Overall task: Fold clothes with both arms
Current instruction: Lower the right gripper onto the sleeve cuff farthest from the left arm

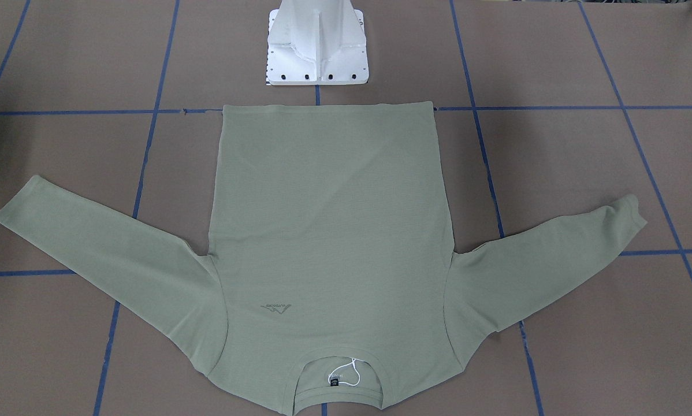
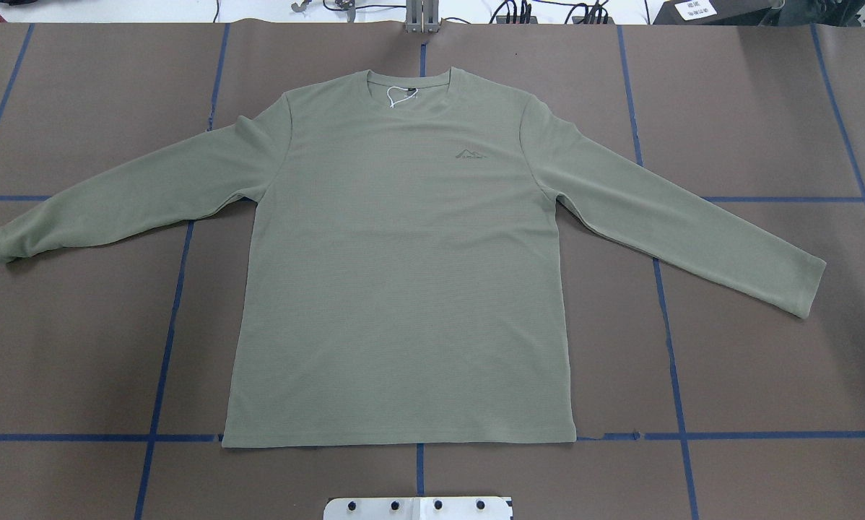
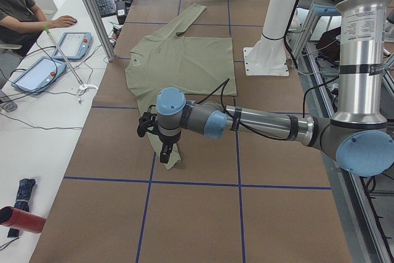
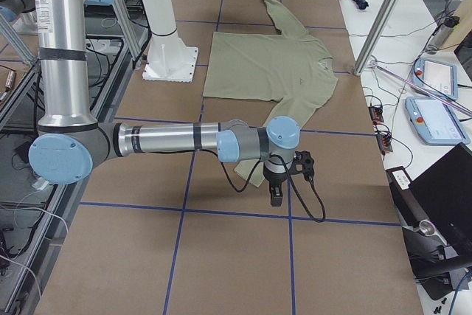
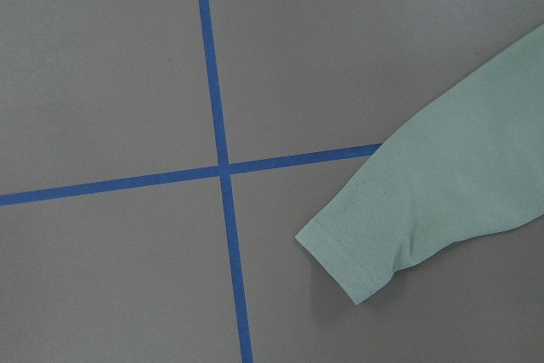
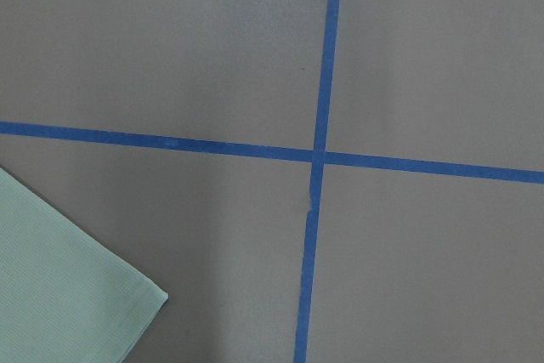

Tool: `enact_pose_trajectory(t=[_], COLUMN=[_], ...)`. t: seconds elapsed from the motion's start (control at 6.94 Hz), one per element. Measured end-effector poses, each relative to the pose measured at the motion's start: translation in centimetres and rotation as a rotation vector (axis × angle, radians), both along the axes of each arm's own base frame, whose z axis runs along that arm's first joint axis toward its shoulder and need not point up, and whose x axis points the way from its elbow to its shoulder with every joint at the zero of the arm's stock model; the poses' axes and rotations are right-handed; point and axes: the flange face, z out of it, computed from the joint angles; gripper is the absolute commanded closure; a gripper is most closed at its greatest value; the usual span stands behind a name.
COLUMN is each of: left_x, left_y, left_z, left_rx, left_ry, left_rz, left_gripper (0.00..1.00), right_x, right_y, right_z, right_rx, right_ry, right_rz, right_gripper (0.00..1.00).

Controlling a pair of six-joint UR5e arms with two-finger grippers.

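The clothes are one sage-green long-sleeved shirt (image 2: pixel 403 274), lying flat and front up on the brown table with both sleeves spread; its neck is on the far side from the robot (image 1: pixel 328 219). My left arm reaches low over the table, and its gripper (image 3: pixel 165 156) points down above the end of the near sleeve (image 3: pixel 172 152). My right gripper (image 4: pixel 276 197) hangs just past the other sleeve's end (image 4: pixel 251 171). The sleeve cuffs show in the left wrist view (image 5: pixel 357 269) and the right wrist view (image 6: pixel 76 295), with no fingers in sight. Whether either gripper is open or shut, I cannot tell.
The white pedestal base (image 1: pixel 317 52) stands just behind the shirt's hem. Blue tape lines (image 2: pixel 663 310) cross the table. A person sits at a side table with tablets (image 3: pixel 74 44). A red bottle (image 3: pixel 21 220) and cables lie on that side table.
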Motion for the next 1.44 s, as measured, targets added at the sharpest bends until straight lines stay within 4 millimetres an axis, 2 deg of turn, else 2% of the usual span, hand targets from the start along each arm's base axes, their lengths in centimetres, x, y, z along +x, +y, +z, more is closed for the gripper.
enact_pose_trajectory(t=[0.14,0.43,0.58,0.86,1.01,1.3,1.44], left_x=[0.0,0.1,0.1,0.2,0.2,0.2,0.2], left_y=[0.1,0.1,0.1,0.1,0.0,0.0,0.0], left_z=[-0.2,-0.7,-0.9,-1.0,-1.0,-1.2,-1.2], left_rx=[0.001,0.011,0.017,0.023,0.024,0.028,0.029], left_ry=[0.003,0.01,0.012,0.013,0.013,0.013,0.013], left_rz=[-0.001,0.001,0.003,0.004,0.005,0.005,0.006], left_gripper=[0.0,0.0,0.0,0.0,0.0,0.0,0.0], right_x=[-0.8,-6.1,-8.3,-11.3,-12.9,-14.9,-15.5], right_y=[0.0,0.0,0.0,0.2,0.7,1.5,2.0], right_z=[-0.1,0.5,1.9,5.6,6.6,7.1,7.0], right_rx=[-0.004,-0.002,0.008,0.005,-0.018,-0.079,-0.103], right_ry=[-0.03,-0.071,-0.081,-0.114,-0.133,-0.164,-0.183], right_rz=[-0.017,-0.11,-0.125,-0.052,-0.007,0.072,0.109], right_gripper=[0.0,0.0,0.0,0.01,0.02,0.15,0.32])
